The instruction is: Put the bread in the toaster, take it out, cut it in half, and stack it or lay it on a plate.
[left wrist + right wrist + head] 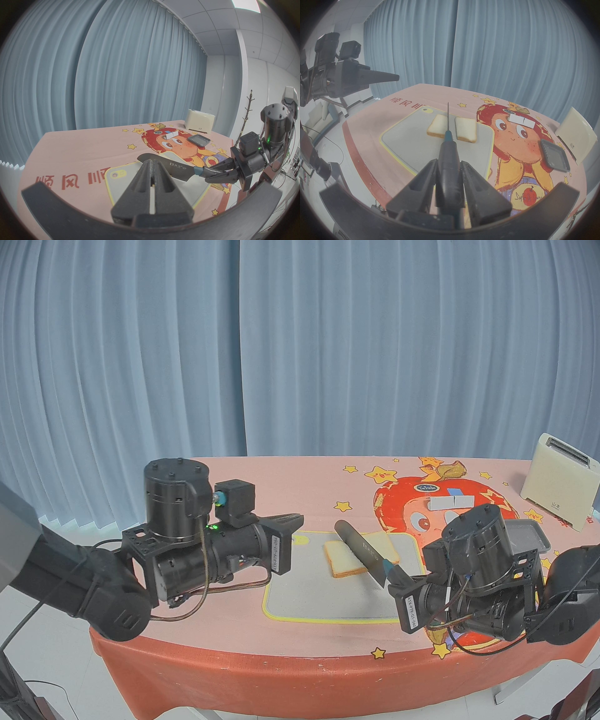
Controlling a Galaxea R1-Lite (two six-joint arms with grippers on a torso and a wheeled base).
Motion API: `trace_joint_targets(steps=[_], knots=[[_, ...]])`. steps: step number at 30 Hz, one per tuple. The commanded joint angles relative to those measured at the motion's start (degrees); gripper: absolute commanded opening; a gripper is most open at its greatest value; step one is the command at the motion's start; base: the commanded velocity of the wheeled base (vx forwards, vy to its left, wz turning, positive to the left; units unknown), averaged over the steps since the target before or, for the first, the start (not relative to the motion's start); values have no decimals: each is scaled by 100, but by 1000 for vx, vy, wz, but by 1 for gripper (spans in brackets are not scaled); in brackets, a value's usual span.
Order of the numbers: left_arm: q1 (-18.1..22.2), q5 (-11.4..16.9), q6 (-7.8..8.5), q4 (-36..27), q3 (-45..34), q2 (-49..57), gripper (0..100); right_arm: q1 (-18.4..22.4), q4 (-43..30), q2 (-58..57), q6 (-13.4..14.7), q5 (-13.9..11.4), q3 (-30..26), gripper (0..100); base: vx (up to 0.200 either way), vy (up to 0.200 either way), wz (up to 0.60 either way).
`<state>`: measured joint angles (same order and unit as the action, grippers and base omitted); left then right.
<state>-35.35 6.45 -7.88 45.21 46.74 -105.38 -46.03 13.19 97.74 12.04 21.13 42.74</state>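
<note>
Bread halves [466,128] sit side by side on the cutting board [300,596], with the knife [364,551] blade lined up over the gap between them. My worry is that nothing pins the bread, so a dragging blade could shove a half sideways, or the handle could twist. Right gripper [449,164] fingers pinch the knife handle. Left gripper [152,164] fingers are pressed together, holding nothing.

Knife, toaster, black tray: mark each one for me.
knife [361,550], head view, middle of the blade.
toaster [558,484], head view, front face.
black tray [554,155], right wrist view, bare inner floor.
</note>
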Motion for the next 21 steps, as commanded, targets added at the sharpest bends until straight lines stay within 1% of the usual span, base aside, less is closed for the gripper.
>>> trace_joint_targets(steps=[1, 6, 9, 12, 15, 19, 21], knots=[[20, -135, 5, 154, -525, 667, 0, -99, 26, -1, 0, -3, 59, 0, 0, 0, 0], [28, -372, 23, 444, -842, 799, 0, 15, 34, -142, 8, -3, 41, 0, 0, 0, 0], [55, -434, 32, 752, -1000, 799, 0, 59, 34, -317, 8, -30, 24, 0, 0, 0, 0], [116, -434, 58, 1051, -1149, 808, 0, 68, 43, -414, 8, 6, 41, 0, 0, 0, 0], [116, -443, 181, 1227, -1404, 914, 0, 68, 34, -572, -9, 14, 24, 0, 0, 0, 0], [116, -460, 181, 1227, -1765, 1195, 0, 6, 34, -906, -9, 14, -20, 0, 0, 0, 0], [125, -478, 172, 1235, -1861, 1230, 0, 24, 8, -1021, 0, -47, -11, 0, 0, 0, 0]])
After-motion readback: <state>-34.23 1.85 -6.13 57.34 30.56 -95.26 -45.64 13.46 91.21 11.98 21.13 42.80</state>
